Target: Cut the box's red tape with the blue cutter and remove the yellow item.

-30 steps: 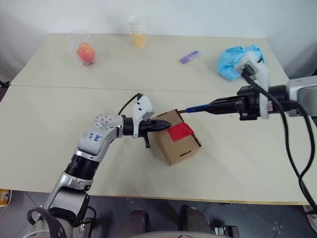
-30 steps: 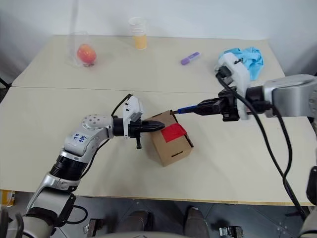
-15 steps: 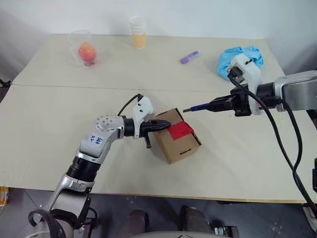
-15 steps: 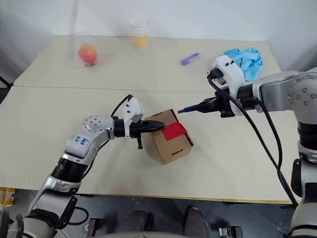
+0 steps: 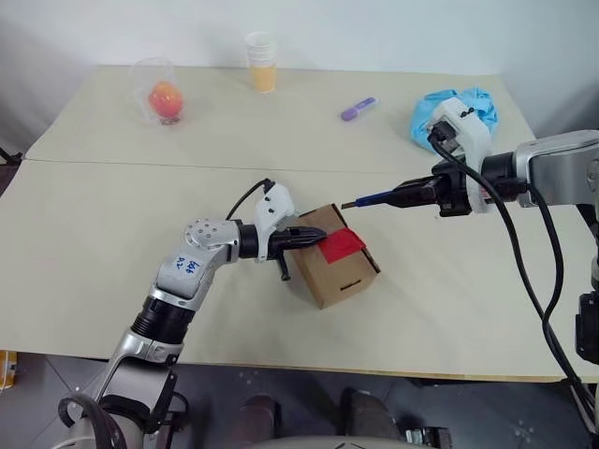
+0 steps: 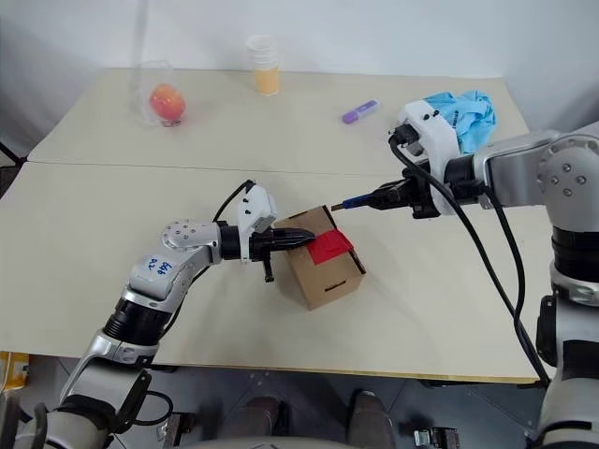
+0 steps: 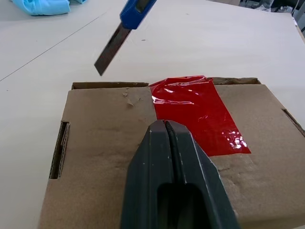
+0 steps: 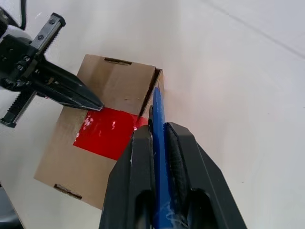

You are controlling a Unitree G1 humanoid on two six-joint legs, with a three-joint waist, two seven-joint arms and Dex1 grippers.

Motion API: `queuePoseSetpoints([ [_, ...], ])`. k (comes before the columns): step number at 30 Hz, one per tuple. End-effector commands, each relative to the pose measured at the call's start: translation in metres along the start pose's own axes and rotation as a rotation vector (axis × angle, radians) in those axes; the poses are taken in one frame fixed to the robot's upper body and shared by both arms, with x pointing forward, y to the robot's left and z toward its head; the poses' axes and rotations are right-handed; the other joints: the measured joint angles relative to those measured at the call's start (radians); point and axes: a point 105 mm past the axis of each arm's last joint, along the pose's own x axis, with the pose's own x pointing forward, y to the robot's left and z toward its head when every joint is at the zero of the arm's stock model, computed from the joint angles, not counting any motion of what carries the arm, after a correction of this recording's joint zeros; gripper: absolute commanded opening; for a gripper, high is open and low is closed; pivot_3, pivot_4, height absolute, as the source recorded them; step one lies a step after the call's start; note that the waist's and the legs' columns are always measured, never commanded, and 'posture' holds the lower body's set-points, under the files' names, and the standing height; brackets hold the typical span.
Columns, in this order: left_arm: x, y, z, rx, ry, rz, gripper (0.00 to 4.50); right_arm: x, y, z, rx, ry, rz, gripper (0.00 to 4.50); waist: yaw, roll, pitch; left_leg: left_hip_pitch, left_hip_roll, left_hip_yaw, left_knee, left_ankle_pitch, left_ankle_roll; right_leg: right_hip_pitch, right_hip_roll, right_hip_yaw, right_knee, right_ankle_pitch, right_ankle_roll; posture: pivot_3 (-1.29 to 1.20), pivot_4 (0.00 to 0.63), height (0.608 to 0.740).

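Left tool (image 5: 318, 233), its fingers pressed together, rested its tip on the box (image 5: 334, 257) at the near edge of the red tape (image 5: 341, 245), the box sitting on the desk (image 5: 112, 206). Beyond it, the right tool (image 5: 409, 195) pinched the blue cutter (image 5: 378, 198), whose blade hung just above the box's far edge, apart from the tape.
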Motion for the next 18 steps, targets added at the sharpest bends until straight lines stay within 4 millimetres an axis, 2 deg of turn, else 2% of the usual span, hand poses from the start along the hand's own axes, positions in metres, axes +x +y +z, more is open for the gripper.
queuePoseSetpoints([
  [1, 0.002, -0.005, -0.011, -0.021, 0.032, -0.011, 0.00, -0.012, 0.002, 0.015, -0.035, -0.059, -0.005, 0.11, 0.000, 0.000, 0.000, 0.000, 0.000, 0.000, 0.000, 0.000, 0.000, 0.000, 0.000, 0.000, 0.000, 0.000, 0.000, 0.00, 0.150, 0.740],
  [12, 0.003, -0.007, -0.012, -0.025, 0.031, -0.012, 0.00, -0.001, 0.018, -0.006, -0.013, 0.008, 0.084, 0.11, 0.001, 0.000, 0.000, 0.000, 0.000, 0.000, 0.003, 0.000, 0.000, 0.000, 0.000, 0.000, 0.003, 0.000, 0.000, 0.00, 0.150, 0.740],
  [18, 0.003, -0.008, -0.013, -0.027, 0.034, -0.011, 0.00, 0.002, 0.019, -0.012, -0.010, 0.010, 0.088, 0.11, -0.001, 0.000, 0.000, 0.000, 0.000, 0.000, 0.005, 0.000, 0.000, 0.000, 0.000, 0.001, 0.004, 0.000, 0.000, 0.00, 0.150, 0.740],
])
